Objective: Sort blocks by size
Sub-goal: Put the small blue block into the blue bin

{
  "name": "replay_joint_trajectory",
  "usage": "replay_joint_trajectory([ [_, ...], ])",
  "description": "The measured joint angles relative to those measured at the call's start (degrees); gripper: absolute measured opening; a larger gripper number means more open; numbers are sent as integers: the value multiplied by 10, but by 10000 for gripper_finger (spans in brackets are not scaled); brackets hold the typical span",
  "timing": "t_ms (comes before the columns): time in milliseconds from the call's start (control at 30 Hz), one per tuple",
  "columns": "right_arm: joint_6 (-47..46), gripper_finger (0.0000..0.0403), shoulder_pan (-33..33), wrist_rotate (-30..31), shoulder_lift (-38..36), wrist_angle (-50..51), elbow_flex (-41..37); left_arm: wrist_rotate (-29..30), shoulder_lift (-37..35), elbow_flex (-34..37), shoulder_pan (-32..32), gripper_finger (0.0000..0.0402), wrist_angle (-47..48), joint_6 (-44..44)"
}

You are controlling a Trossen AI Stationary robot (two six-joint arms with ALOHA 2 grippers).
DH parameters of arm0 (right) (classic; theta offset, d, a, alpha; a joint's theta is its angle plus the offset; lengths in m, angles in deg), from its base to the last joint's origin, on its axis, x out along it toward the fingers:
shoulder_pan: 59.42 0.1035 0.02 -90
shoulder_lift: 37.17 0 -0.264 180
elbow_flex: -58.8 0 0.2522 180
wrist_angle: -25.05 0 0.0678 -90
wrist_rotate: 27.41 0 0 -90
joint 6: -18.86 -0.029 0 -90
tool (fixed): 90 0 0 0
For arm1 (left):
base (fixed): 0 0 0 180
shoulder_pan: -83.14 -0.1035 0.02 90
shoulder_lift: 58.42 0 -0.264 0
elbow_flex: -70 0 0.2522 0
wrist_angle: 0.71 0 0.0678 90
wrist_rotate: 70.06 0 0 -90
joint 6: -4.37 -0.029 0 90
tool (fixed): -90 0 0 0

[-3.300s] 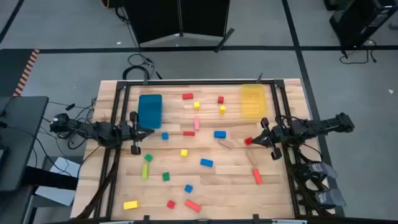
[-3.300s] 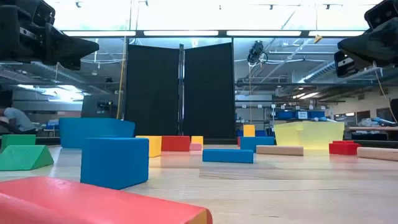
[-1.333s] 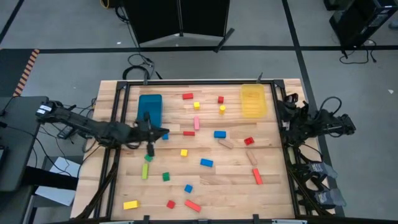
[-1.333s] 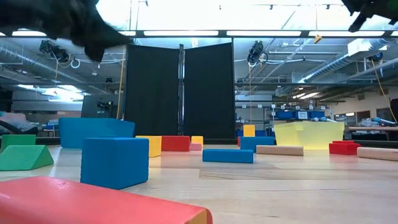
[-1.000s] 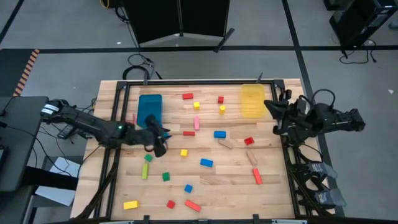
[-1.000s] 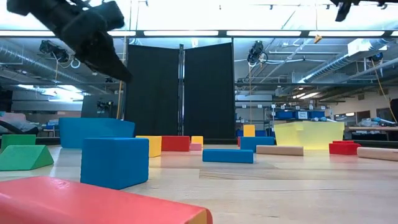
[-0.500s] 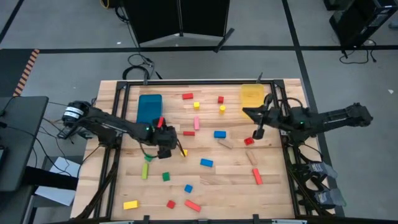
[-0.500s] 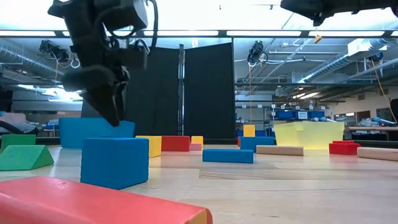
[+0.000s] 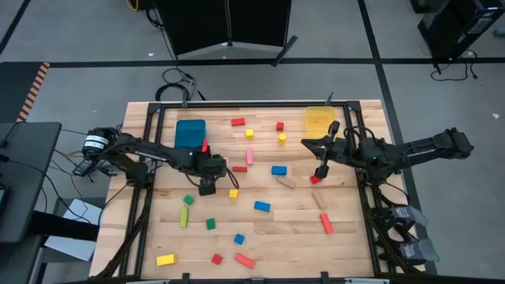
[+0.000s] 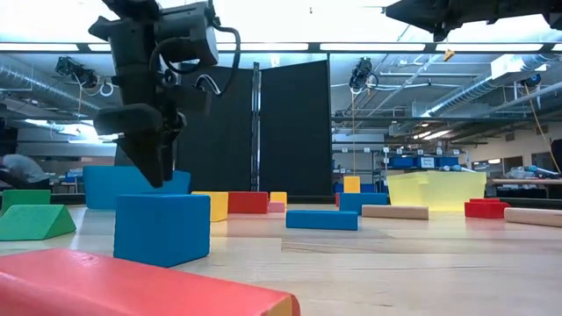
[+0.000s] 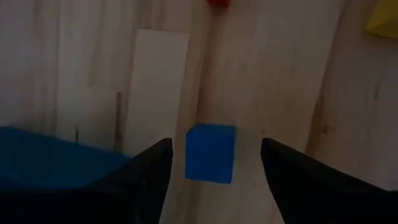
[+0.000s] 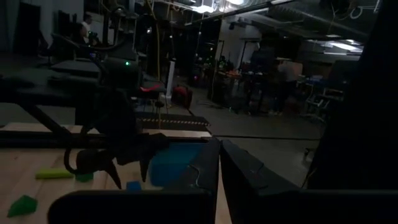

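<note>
Coloured wooden blocks lie scattered flat on the wooden table (image 9: 284,225). My left gripper (image 9: 207,177) points steeply down, open, just right of the blue bin (image 9: 190,136). In the left wrist view a small blue cube (image 11: 211,152) rests on the table between its fingers (image 11: 149,171), with a gap on each side. My right gripper (image 9: 306,143) hangs level above the table near the yellow bin (image 9: 319,125). It points toward the table's left, shut (image 12: 219,163) and holding nothing.
Close to the left gripper lie a yellow cube (image 9: 233,193), a red bar (image 9: 240,168) and a pink bar (image 9: 249,156). A red cube (image 9: 316,179) lies under the right gripper, and a blue bar to its left. More blocks lie toward the near edge, with a big blue cube (image 10: 162,230) close to the low camera.
My left gripper has swung toward the table's right, tipped from a slant to steeply downward, and sunk over the blue cube beside the blue bin. My right gripper has reached from the table's right edge out toward the left, to beside the yellow bin, rising higher.
</note>
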Motion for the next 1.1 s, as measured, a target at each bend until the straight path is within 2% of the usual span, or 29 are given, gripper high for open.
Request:
replay_joint_trajectory([
  [533, 2, 29, 0, -1, 2, -20, 0, -2, 88, -2, -2, 251, -3, -13],
  [633, 2, 29, 0, -1, 2, -21, 0, -3, 88, -1, -2, 226, -7, -13],
  [800, 2, 29, 0, -1, 2, -21, 0, -8, 81, 0, -1, 134, -10, -10],
  [967, 2, 29, 0, -1, 2, -25, 0, 2, 76, -7, -1, 138, -18, -8],
  [1100, 2, 29, 0, -1, 2, -25, 0, 13, 24, -42, 9, 138, -50, -28],
])
